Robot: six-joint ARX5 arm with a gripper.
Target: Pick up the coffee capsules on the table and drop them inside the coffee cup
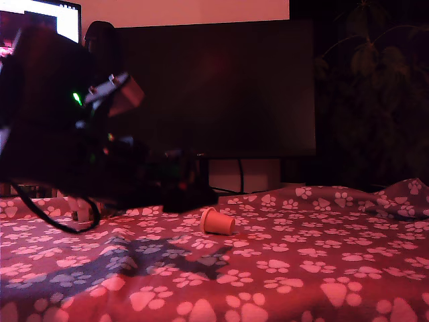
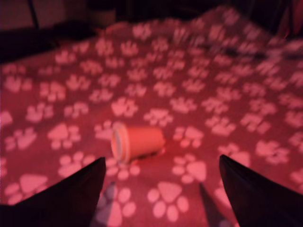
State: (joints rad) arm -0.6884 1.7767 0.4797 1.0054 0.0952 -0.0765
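Observation:
One coffee capsule [image 1: 217, 221] lies on its side on the table [image 1: 301, 268], a cloth with pale paw prints under reddish light. In the wrist view the same capsule [image 2: 136, 141] lies just beyond my gripper [image 2: 161, 175], whose two dark fingers [image 2: 71, 196] stand wide apart with nothing between them. In the exterior view my gripper [image 1: 191, 194] is a dark mass just to the capsule's left, low over the cloth. The coffee cup is out of view.
A dark monitor [image 1: 221, 87] stands behind the table. A black cable [image 1: 53, 218] loops on the cloth under the arm. The cloth bunches up into a fold [image 1: 402, 198] at the exterior view's right.

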